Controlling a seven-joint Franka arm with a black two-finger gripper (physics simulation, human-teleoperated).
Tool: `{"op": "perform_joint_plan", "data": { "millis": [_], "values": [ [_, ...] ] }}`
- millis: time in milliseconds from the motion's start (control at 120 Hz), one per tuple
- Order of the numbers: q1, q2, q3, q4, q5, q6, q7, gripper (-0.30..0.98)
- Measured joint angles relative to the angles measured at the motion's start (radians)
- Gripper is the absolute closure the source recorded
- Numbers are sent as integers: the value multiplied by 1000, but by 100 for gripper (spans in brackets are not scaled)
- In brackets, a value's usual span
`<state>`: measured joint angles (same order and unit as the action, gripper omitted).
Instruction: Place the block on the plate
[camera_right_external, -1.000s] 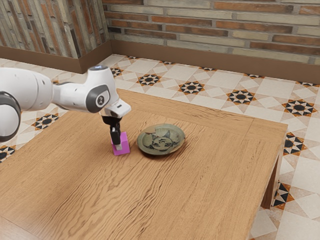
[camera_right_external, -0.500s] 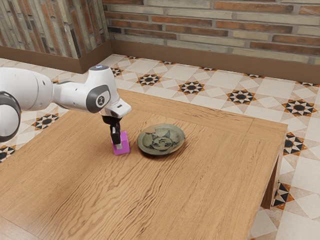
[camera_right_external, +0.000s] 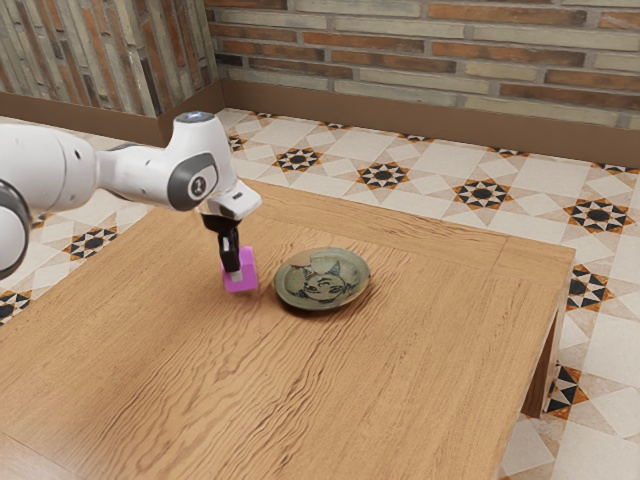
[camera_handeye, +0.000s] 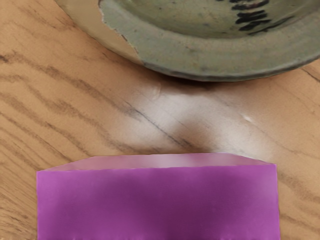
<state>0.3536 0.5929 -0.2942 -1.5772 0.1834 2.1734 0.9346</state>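
The end effector (camera_right_external: 236, 275) is closed on the magenta block (camera_right_external: 248, 266), gripping it with the fingers pointing down; in the exterior view the block hangs a little above the bench (camera_right_external: 400, 390), slightly tilted, near the plate (camera_right_external: 355, 284) and apart from it. Taking the block as the clock's centre in the exterior view, the plate lies at three o'clock; it rests on the wood, round and grey-green, with a dark drawing (camera_right_external: 320, 288) of a face in its hollow and a tan patch (camera_right_external: 300, 263) by its rim at about ten o'clock. In the wrist view the block's flat side is close to the camera; a strip of bare wood, with a pale sheen on it, separates it from the plate's near rim.

The white arm (camera_right_external: 135, 175) reaches in from between nine and ten o'clock of the block; the bench spreads under everything, its grain streaked darker, with one corner out between two and three o'clock from the plate and a leg (camera_right_external: 541, 375) at four o'clock; beyond lies the floor (camera_right_external: 440, 185), pale tiles with dark and orange stars; farther out, around one o'clock, a brown baseboard (camera_right_external: 400, 114) runs below the brick wall (camera_right_external: 400, 50).
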Motion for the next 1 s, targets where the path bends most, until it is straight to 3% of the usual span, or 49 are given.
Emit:
{"op": "perform_joint_plan", "data": {
  "millis": [208,392,650,1000],
  "values": [
    [-26,-57,-17,-7,3,-15,-18,29],
    [-32,-65,-89,-1,19,-27,-38,29],
    [-24,4,-192,65,87,-32,-69,29],
    [-55,109,-225,163,158,-31,-95,29]
  ]
}}
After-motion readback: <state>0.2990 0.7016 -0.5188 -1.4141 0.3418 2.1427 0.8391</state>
